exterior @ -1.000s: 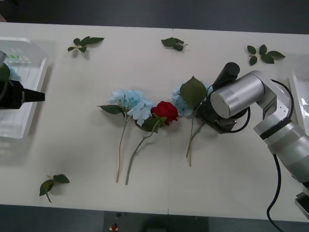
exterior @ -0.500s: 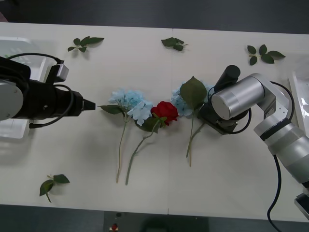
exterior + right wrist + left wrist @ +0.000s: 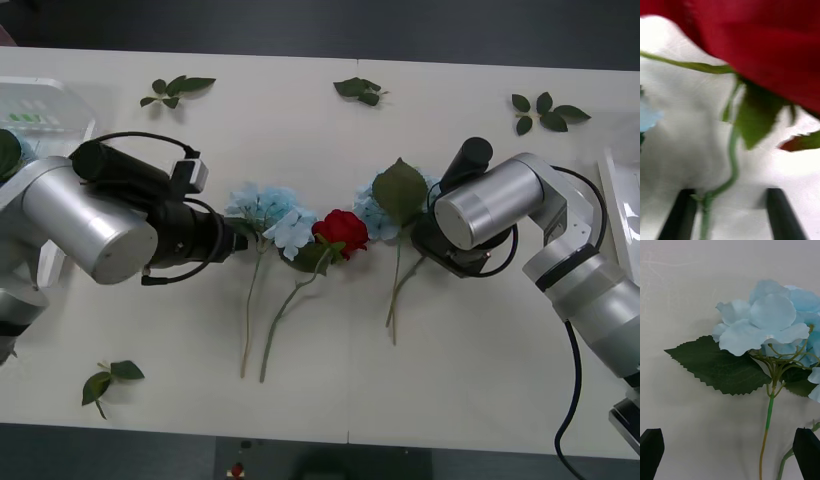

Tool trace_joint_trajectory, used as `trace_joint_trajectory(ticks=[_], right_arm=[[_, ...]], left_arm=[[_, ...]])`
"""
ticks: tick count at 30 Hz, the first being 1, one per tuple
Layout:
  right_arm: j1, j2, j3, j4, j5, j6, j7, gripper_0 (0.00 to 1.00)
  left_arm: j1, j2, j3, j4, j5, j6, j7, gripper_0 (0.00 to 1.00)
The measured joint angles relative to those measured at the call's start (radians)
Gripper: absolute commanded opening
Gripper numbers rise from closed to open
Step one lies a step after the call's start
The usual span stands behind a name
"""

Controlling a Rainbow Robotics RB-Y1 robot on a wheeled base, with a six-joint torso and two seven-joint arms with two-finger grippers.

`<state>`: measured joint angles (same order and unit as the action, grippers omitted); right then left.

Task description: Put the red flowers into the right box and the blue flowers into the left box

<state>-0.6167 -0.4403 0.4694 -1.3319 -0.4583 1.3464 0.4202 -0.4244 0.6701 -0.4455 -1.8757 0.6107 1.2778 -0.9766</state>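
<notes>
Two blue flowers lie mid-table: one at the left [image 3: 260, 203], one at the right [image 3: 372, 214] under a big leaf. A red flower [image 3: 342, 231] rests between them. My left gripper [image 3: 729, 459] is open, its black fingers [image 3: 651, 453] on either side of the left blue flower's stem [image 3: 769, 416], just short of its head [image 3: 767, 315]. My right gripper [image 3: 732, 219] is half open low over the table, a green stem [image 3: 707, 208] by one finger [image 3: 681, 215] and the red head [image 3: 763, 41] close ahead. The left box [image 3: 45, 110] and right box [image 3: 622, 200] sit at the table's ends.
Loose green leaf sprigs lie along the far side [image 3: 175, 90] [image 3: 358, 90] [image 3: 545, 110] and near the front left corner [image 3: 108, 380]. Long stems trail from the flowers toward the front edge [image 3: 250, 320]. Bare table stretches in front of the right arm.
My left arm has swung in from over the left box to the leftmost blue flower. The right arm has barely shifted. The flowers lie where they were.
</notes>
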Motion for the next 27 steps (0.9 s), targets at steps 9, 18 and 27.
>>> trace_joint_trajectory(ticks=[9,18,27], right_arm=[[-0.007,0.000,0.004,0.000,-0.001,0.029,0.001,0.00],[-0.022,-0.037,0.001,-0.138,-0.017,0.199,0.002,0.00],[-0.022,-0.108,-0.077,-0.274,-0.052,0.295,0.002,0.00]], left_arm=[[-0.044,-0.073,-0.113,0.119,-0.087,-0.124,0.061,1.00],[-0.048,-0.119,-0.177,0.226,-0.173,-0.202,0.061,1.00],[-0.063,-0.122,-0.236,0.235,-0.229,-0.202,0.061,1.00]])
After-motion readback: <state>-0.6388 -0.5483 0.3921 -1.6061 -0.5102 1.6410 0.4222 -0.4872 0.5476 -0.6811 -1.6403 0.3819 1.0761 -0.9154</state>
